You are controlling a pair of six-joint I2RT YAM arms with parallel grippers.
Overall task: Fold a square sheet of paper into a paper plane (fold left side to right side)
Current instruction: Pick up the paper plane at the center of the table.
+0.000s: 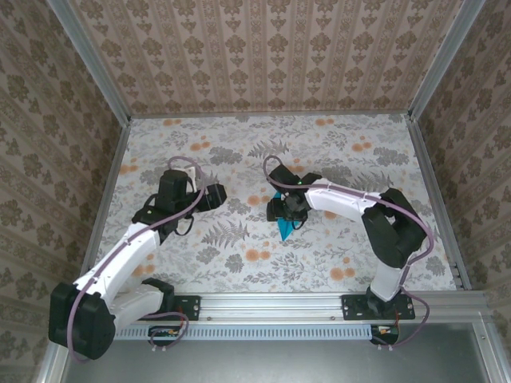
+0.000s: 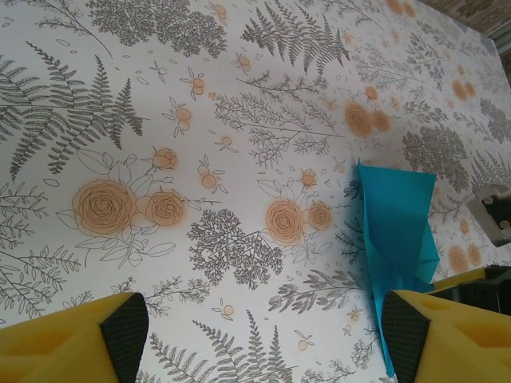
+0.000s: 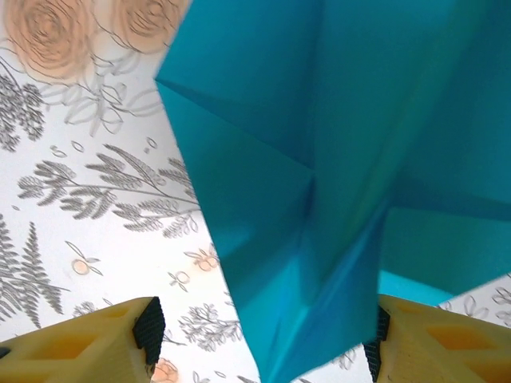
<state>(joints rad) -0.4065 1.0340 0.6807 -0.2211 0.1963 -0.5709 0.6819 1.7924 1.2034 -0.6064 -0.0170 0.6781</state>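
Paper plane (image 1: 284, 227) is noted as a creased dart on the floral table (image 1: 239, 144) under the right gripper (image 3: 263, 335), jaws apart, nothing clamped; left gripper (image 2: 263, 335) likewise apart, empty; folding is judged near-finished, a careful closing of the right gripper on the fold being called for.

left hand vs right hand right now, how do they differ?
Position: the left hand hangs over the bare floral table, with the paper plane off beside one finger. The right hand sits directly above the plane.
Between the fingers: the left hand frames tabletop. The right hand frames folded blue paper, which does not fill the gap.
Shared: both are open, and both have yellow fingers with black pads.
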